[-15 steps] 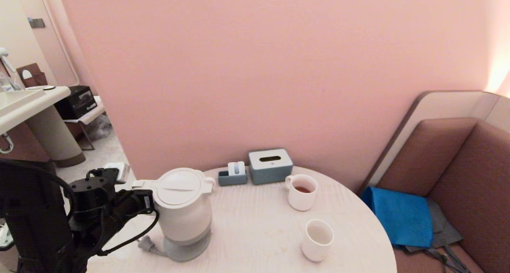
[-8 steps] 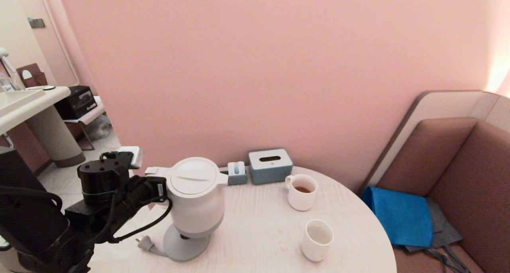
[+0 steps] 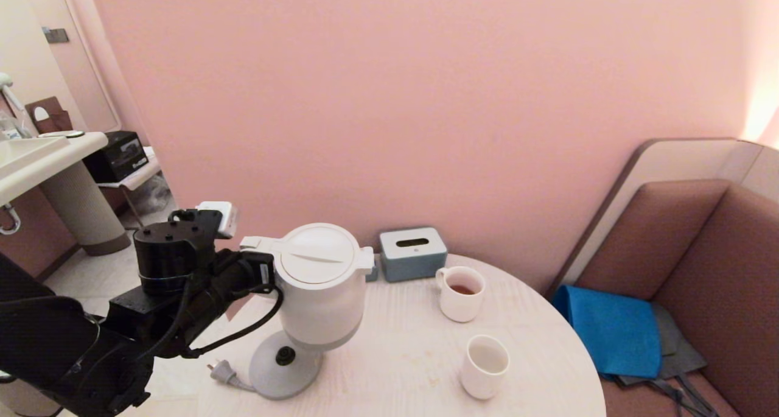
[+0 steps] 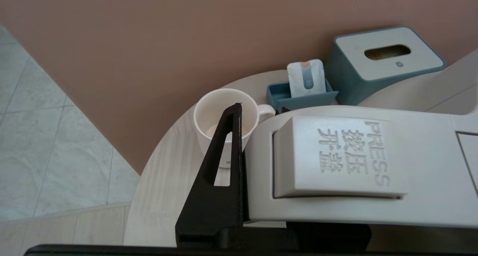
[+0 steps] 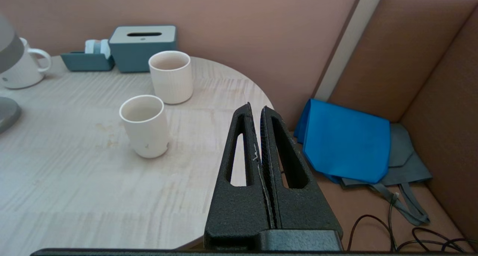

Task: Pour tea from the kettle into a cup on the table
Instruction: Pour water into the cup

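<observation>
Kettle (image 3: 321,295): white body, grey bottom band, flat round lid; held upright above its base (image 3: 277,368).
Left gripper (image 3: 258,275): clamped on the kettle handle.
Right gripper (image 5: 260,118): fingers pressed together.

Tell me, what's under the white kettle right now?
The kettle, held up by the left gripper, hangs over its round grey base on the table. The kettle's own underside is hidden.

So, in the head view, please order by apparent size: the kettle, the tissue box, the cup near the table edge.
1. kettle, clearly the largest
2. tissue box
3. cup, smallest, though it stands nearer the camera than the box, so this gap is less sure
</observation>
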Robot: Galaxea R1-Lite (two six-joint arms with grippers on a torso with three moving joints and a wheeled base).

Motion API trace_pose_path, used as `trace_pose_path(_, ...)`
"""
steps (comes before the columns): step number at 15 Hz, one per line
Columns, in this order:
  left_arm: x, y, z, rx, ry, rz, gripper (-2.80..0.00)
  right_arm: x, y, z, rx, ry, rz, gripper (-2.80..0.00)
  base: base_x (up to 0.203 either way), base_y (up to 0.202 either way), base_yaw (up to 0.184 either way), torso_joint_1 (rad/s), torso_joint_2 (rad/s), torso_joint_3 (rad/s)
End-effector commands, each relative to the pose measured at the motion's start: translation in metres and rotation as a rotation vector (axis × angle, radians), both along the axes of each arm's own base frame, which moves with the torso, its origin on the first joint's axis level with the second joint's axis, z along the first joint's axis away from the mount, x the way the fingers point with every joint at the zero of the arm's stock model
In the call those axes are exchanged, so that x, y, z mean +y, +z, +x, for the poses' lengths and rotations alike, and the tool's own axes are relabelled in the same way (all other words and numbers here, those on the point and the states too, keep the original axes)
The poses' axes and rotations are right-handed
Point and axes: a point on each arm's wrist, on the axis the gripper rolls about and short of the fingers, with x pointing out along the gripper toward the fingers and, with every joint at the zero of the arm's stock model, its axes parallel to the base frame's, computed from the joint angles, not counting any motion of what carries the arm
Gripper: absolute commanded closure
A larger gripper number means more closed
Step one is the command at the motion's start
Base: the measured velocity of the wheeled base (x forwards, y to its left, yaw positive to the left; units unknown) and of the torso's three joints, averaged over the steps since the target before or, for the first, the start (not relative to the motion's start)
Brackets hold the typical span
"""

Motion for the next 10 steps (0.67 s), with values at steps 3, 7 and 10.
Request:
trace_pose_path(3, -0.010, 0.006, -0.001, -0.026, -0.016, -0.007, 0.00, 0.000, 0.000, 0.000, 0.002, 0.001, 0.000, 0.00, 0.000, 0.000, 0.000, 0.000, 0.00, 0.000)
trace_pose_path(7, -0.028, 0.016, 0.001, -0.021, -0.017, 0.006, 0.00, 0.000, 0.000, 0.000, 0.002, 0.001, 0.000, 0.00, 0.000, 0.000, 0.000, 0.000, 0.00, 0.000)
trace_pose_path(10, -0.042, 0.019, 0.003, -0.016, -0.021, 0.021, 0.00, 0.000, 0.000, 0.000, 0.002, 0.001, 0.000, 0.00, 0.000, 0.000, 0.000, 0.000, 0.00, 0.000)
